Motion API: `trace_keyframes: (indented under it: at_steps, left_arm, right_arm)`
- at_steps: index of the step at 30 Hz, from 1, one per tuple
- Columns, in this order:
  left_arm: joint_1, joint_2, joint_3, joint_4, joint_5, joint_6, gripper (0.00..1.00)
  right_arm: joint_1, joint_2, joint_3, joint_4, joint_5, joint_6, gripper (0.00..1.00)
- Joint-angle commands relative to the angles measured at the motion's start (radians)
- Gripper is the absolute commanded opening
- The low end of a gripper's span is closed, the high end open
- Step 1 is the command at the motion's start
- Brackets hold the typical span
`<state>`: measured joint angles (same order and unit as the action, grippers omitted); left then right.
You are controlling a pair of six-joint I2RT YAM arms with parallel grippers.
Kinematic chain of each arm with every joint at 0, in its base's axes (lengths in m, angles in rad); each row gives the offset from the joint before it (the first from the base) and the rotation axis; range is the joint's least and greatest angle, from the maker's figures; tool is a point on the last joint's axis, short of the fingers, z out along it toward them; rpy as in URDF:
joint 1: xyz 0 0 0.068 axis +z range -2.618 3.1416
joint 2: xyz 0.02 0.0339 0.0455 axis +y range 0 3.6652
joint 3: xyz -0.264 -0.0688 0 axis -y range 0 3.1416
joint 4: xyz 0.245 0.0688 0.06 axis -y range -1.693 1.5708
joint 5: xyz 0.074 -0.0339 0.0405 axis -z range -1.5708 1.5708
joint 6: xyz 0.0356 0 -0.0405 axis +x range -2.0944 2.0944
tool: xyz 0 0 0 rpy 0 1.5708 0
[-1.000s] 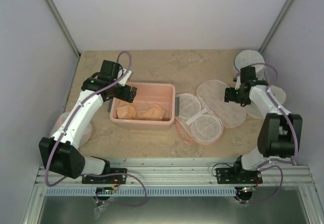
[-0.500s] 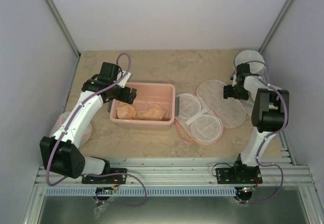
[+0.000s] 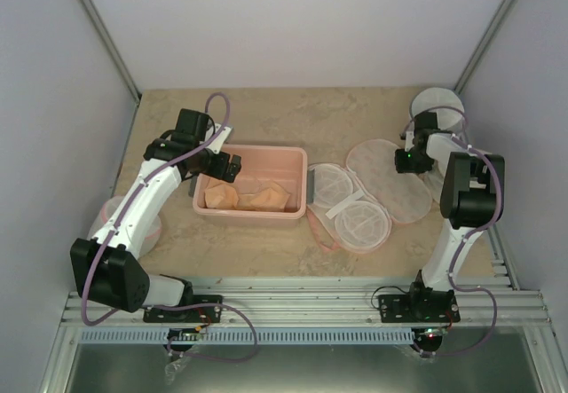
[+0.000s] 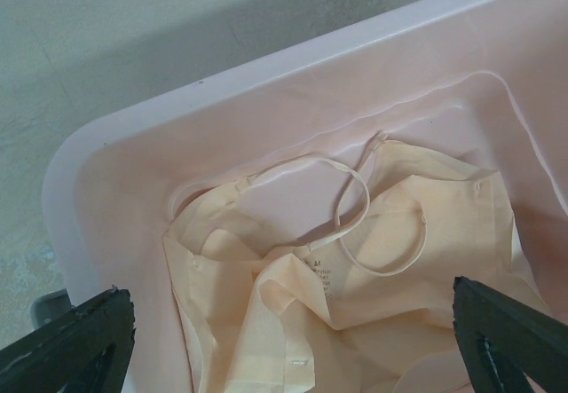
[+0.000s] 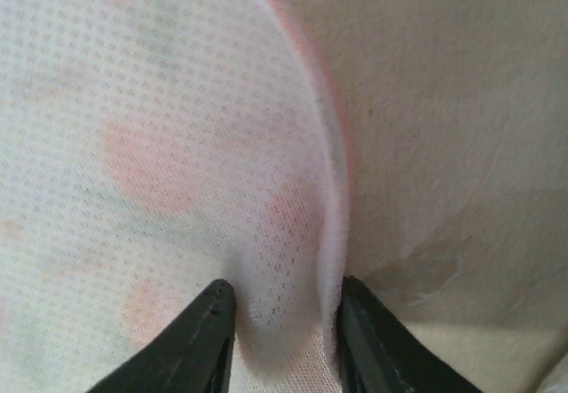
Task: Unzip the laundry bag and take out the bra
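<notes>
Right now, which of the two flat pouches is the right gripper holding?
The patterned pouch on the far right: the right gripper pinches its edge. The other pouch, beside the pink tub, shows white mesh and is untouched.

**One camera high, two up close**

The top camera sits above and behind the arm bases, looking down over the whole surface. The left wrist camera peers down at close range into one corner of the pink tub, which the top view shows whole. The right wrist camera is almost against the mesh edge of the laundry bag, which lies right of that tub in the top view.
</notes>
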<state>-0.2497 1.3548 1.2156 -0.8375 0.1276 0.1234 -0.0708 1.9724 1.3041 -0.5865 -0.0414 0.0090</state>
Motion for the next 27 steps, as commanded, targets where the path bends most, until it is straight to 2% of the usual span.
trace_keyframes:
  at_steps: [1,3,4,7,15,21,27]
  left_arm:
    - [0.006,0.004,-0.003,0.011,0.018,0.002,0.99]
    - [0.006,0.002,-0.005,0.011,0.017,0.003,0.99]
    - [0.006,0.002,-0.005,0.012,0.015,0.001,0.99]
    - [0.006,0.002,-0.007,0.014,0.009,0.002,0.99]
    - [0.007,0.003,-0.006,0.015,0.005,0.001,0.99]
    - [0.007,0.002,-0.005,0.015,0.007,0.002,0.99]
    - [0.007,0.003,-0.002,0.015,0.007,0.003,0.99]
  right_arm:
    - [-0.002,0.018,0.002,-0.030,-0.021,-0.034,0.22]
    - [0.000,0.003,0.007,-0.036,-0.023,-0.041,0.04]
    - [0.001,-0.007,0.007,-0.038,-0.023,-0.039,0.01]
    - [0.008,-0.061,0.014,-0.049,0.003,-0.018,0.00]
    - [0.070,-0.177,0.120,-0.220,0.311,0.088,0.00]
    - [0.164,-0.243,0.237,-0.338,0.565,0.126,0.01]
    - [0.268,-0.246,0.329,-0.434,0.703,0.145,0.01]
